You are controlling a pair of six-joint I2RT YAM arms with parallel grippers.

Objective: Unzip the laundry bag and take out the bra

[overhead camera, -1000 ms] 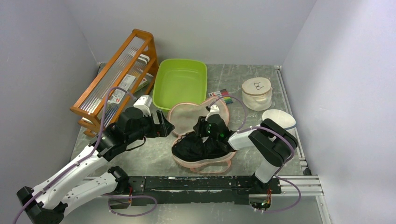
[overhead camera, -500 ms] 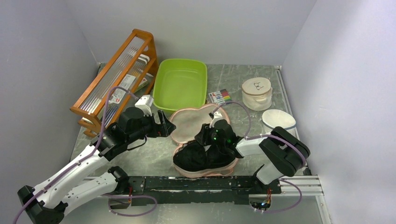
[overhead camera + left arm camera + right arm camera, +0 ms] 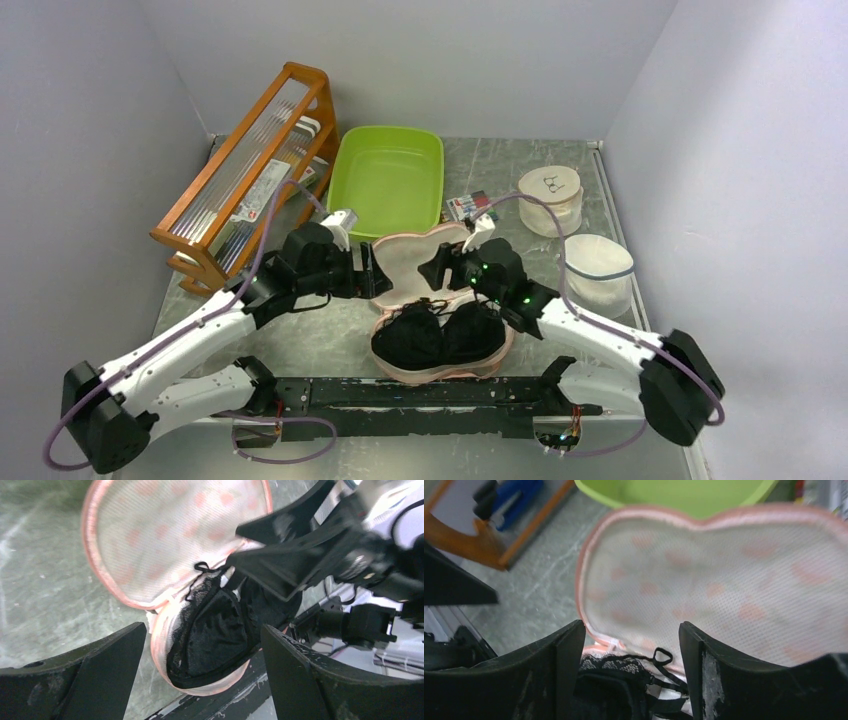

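Lying crosswise in the unzipped laundry bag (image 3: 400,260), the bra (image 3: 440,335) sits just base-side of the right gripper (image 3: 440,272), the closer one; it and the left gripper (image 3: 373,280) are wide open, empty.

Robot lab booth, plain grey walls (image 3: 90,120)

Lies unzipped and spread open on the table (image 3: 330,340), toward its near edge: the laundry bag (image 3: 410,262), two-lobed, pink-edged, white mesh lining showing faint pink spots. Has its far half folded back. Cradles in the near half the bra (image 3: 440,335): black, lacy, limp, cups side by side, thin strap loop by the hinge.
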